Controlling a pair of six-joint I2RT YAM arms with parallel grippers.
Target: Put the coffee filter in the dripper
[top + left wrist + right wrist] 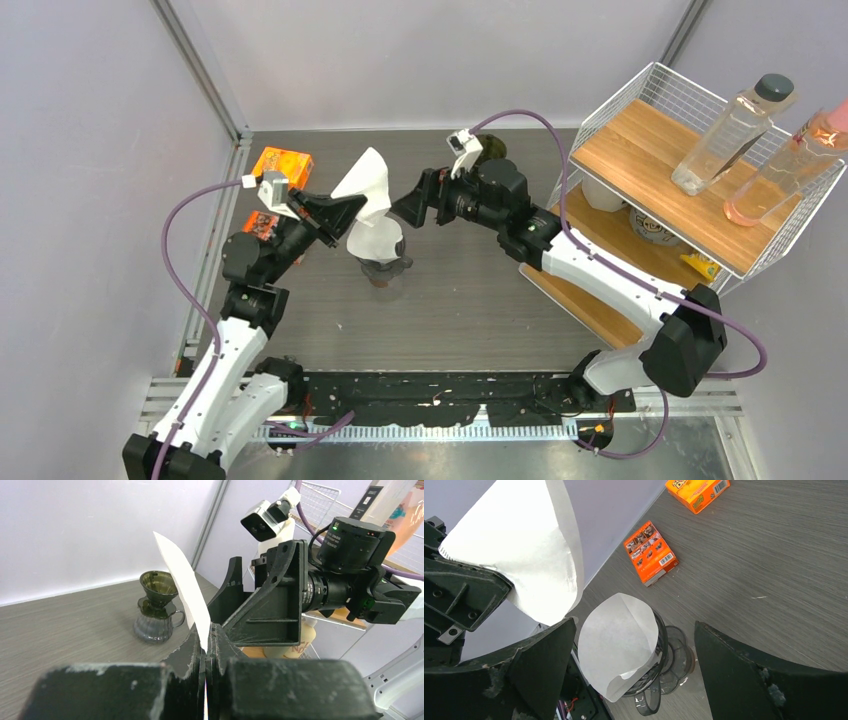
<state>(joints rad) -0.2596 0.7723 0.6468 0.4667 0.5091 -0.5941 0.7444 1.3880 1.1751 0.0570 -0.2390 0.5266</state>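
My left gripper [355, 205] [206, 632] is shut on the lower edge of a white paper coffee filter [365, 178] [182, 587] [529, 555], which stands up above the table. Just below it, a second white filter [378, 240] [619, 640] sits in the mouth of a dark clear dripper [388, 268] [666, 655], leaning out over the rim. My right gripper [405, 210] [634, 627] is open wide, its fingers to the right of that dripper and well above it, holding nothing.
Two orange boxes [282, 163] [651, 552] lie at the left rear. Another dark dripper on a ribbed glass server [156, 605] [491, 148] stands at the back. A wire shelf [640, 90] with two bottles [735, 130] fills the right side.
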